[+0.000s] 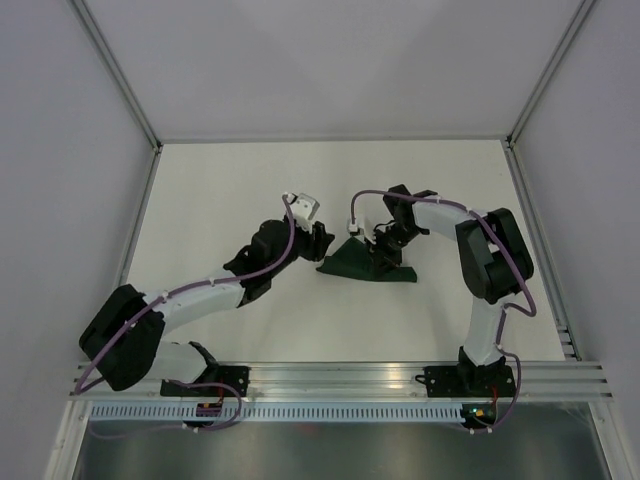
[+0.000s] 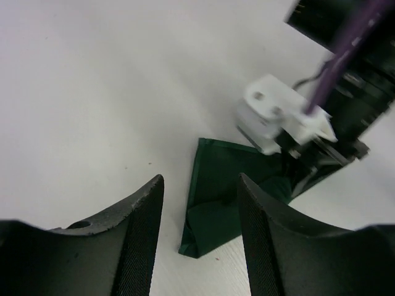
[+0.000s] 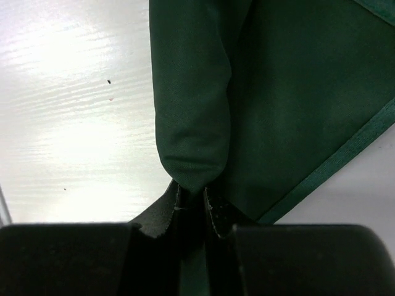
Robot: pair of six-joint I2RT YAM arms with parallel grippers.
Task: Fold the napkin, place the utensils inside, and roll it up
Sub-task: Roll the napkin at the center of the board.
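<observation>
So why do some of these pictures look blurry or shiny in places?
Left wrist view: the right arm's white camera mount and purple cable look blurred. Right wrist view: glare washes the table beside the dark napkin. Top view: even light, faint shadows.

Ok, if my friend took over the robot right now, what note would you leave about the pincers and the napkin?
The left pincer is open and holds nothing, just short of the napkin.
The right pincer is shut on a bunched fold of the napkin.
The napkin lies mid-table, partly folded over.
The utensils show in no view, so they may be hidden; check before going on.
Done: folding has begun.
Left: finish the fold, put the utensils inside, roll it up.
</observation>
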